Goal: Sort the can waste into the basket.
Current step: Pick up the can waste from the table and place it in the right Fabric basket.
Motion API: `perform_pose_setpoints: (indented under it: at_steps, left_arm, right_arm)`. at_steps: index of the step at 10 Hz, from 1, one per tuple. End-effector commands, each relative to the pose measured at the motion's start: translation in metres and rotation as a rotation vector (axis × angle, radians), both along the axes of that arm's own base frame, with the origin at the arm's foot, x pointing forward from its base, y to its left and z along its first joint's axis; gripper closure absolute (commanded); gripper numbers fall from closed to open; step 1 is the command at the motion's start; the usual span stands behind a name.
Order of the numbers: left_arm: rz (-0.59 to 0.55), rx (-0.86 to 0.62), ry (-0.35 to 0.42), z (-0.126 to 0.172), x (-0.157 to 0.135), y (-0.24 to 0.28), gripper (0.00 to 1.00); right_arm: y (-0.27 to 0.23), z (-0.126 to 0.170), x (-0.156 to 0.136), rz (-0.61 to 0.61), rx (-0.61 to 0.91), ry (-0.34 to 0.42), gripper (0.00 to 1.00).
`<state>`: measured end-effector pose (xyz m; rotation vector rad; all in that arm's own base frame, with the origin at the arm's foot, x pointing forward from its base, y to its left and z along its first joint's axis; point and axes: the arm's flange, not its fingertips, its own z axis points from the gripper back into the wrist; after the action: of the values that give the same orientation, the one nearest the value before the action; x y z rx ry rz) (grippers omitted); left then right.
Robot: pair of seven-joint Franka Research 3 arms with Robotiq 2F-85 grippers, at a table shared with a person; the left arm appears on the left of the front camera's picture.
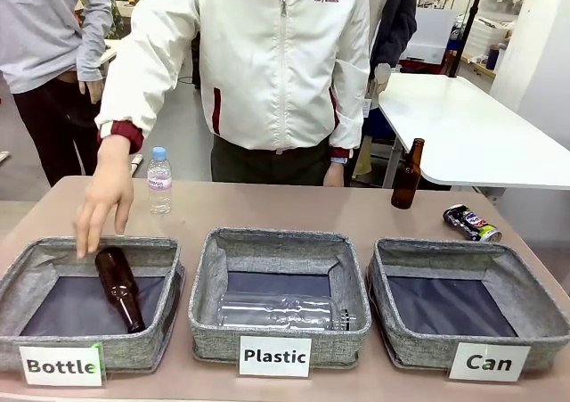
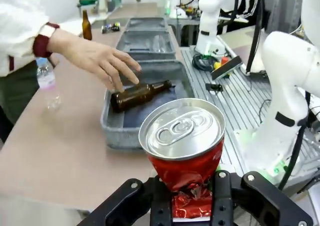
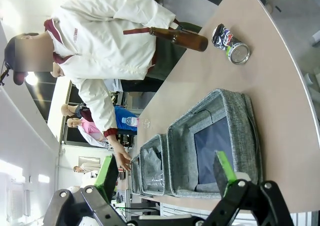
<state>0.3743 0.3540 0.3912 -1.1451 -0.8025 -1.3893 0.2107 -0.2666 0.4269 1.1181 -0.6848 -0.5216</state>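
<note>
Left gripper (image 2: pixel 190 186) clamps the crushed red can (image 2: pixel 182 136) by its crumpled base, likely for firm purchase, far from the Can basket (image 1: pixel 534 304). Right gripper (image 3: pixel 165 173) gapes empty. The dark can (image 1: pixel 472 223) lies on the worktop (image 1: pixel 356 210) just behind that basket.

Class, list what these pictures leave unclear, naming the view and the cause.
1. Left wrist view: lower end of the crushed red metal can, hidden inside the left pincer gripping it.
2. Front view: print on the crushed dark blue-black can, too small to read.
3. Front view: near side of the clear plastic bottle, behind the grey fabric "Plastic" basket front wall.
</note>
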Motion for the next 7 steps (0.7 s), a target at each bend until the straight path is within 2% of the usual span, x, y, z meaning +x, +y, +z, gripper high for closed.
perform_pose_setpoints:
  at_steps: [1, 3, 4, 5, 6, 7]
  left_arm:
    - [-0.060, -0.031, 0.036, 0.057, 0.015, 0.017, 1.00]
    - [-0.179, -0.005, 0.054, 0.076, 0.042, -0.034, 1.00]
    - [-0.214, -0.040, 0.061, 0.086, 0.057, -0.066, 1.00]
    - [-0.302, -0.066, 0.106, 0.099, 0.077, -0.109, 1.00]
    - [-0.337, -0.157, 0.188, 0.110, 0.092, -0.153, 1.00]
    - [-0.359, -0.192, 0.216, 0.121, 0.106, -0.197, 1.00]
  right_arm:
    - [-0.001, 0.001, 0.002, -0.003, -0.002, -0.038, 0.00]
    - [-0.001, 0.001, 0.002, -0.003, -0.002, -0.038, 0.00]
    - [-0.001, 0.001, 0.002, -0.003, -0.002, -0.038, 0.00]
    - [-0.001, 0.001, 0.002, -0.003, -0.002, -0.038, 0.00]
    - [-0.001, 0.001, 0.002, -0.003, -0.002, -0.038, 0.00]
    - [-0.001, 0.001, 0.002, -0.003, -0.002, -0.038, 0.00]
